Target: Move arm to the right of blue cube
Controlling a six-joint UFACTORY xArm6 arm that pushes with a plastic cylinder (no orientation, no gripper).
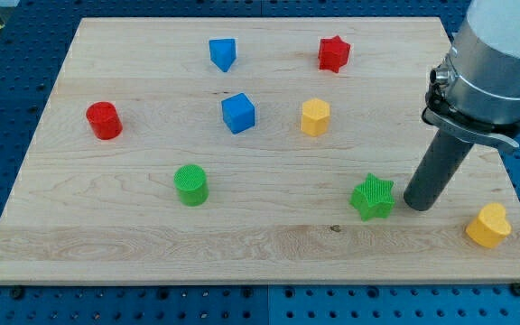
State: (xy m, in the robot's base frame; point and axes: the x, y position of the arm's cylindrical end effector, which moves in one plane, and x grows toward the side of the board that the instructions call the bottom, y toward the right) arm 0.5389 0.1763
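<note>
The blue cube (238, 113) sits on the wooden board (134, 226) a little left of centre, in the upper half. My tip (418, 205) rests on the board at the lower right, far to the right of and below the blue cube. It stands just right of the green star (373, 197), close to it but apart. The dark rod rises from the tip to the grey arm (499, 63) at the view's top right.
A blue triangular block (223, 53) and a red star (333, 53) lie near the top. A yellow hexagon (315, 116) sits right of the blue cube. A red cylinder (104, 120) is at the left, a green cylinder (190, 184) lower centre, a yellow heart (488, 226) at the lower right.
</note>
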